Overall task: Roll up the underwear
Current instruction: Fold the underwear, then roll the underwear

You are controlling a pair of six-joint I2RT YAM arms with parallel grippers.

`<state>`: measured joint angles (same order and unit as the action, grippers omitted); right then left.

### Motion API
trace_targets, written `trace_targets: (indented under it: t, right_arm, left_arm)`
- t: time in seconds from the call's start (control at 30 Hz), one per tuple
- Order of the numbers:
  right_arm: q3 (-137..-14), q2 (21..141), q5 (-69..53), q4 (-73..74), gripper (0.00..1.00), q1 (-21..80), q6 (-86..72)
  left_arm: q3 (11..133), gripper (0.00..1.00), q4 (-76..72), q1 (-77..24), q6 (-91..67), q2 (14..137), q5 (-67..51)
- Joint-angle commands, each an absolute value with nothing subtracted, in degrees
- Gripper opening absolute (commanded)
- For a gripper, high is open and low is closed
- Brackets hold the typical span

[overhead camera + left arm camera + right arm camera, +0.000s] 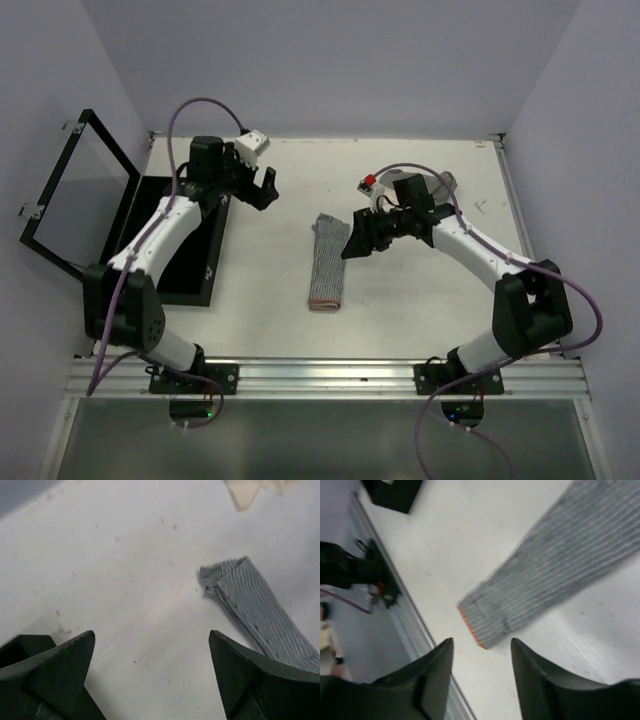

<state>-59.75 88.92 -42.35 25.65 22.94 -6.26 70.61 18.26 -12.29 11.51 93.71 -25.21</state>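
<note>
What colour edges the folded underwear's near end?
Orange-red edging on the grey ribbed underwear; clearest in the right wrist view.

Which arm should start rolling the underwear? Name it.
Right. The right claw hangs open at the far end of the underwear; the left claw, open, is farther off by the black box.

You'll see a flat black box (195,270) lying on the white bench (300,170), left of the left pincer (262,187). Its black-framed hinged lid (75,190) stands open farther left. A silver metal rail (330,375) lies well in front of that pincer.
</note>
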Motion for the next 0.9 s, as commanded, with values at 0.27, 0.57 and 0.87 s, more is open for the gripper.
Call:
trace_targets:
  t: [0.27,0.57,0.87]
  right_arm:
    - [-50.9,100.6,-52.4,-24.4,0.76,32.1,-49.5]
    - [-41.9,106.7,-48.4,-45.8,0.77,34.9,-64.7]
    - [-35.7,112.1,-42.5,-50.4,0.77,34.4,-66.4]
  left_arm:
    - [71.3,1.0,6.1,-9.6,-6.8,79.8,-30.9]
    - [71.8,1.0,9.8,-9.3,-5.0,79.8,-31.5]
    - [65.3,1.0,7.0,-9.3,-6.6,76.7,-29.2]
